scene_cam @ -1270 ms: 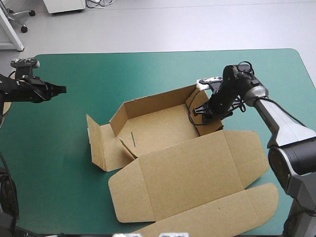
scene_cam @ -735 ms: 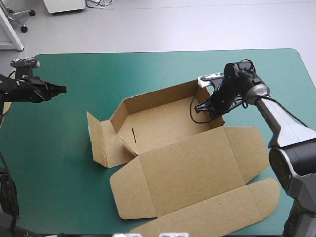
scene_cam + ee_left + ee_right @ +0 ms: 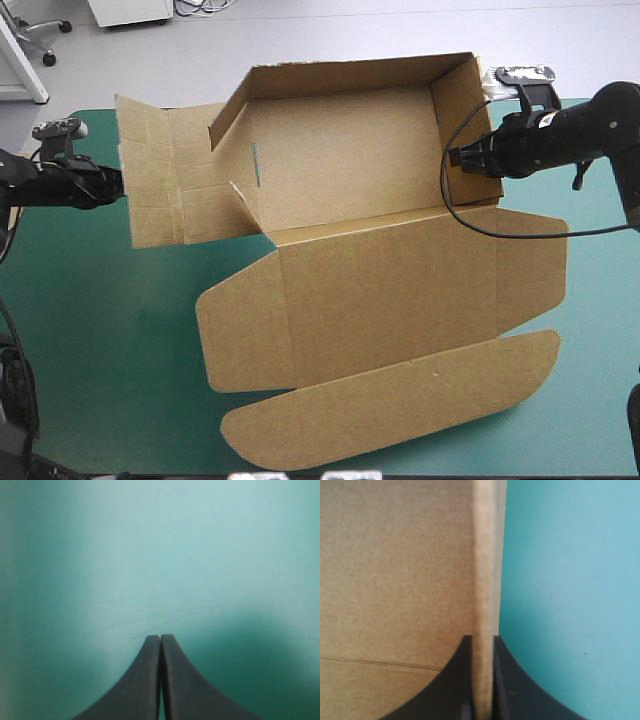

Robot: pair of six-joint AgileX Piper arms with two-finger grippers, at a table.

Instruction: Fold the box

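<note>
One box wall (image 3: pixel 483 570) within end effector (image 3: pixel 482 639)

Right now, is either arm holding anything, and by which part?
The right gripper holds the box by the edge of its raised right wall, jaws shut on it. The left gripper holds nothing.
</note>
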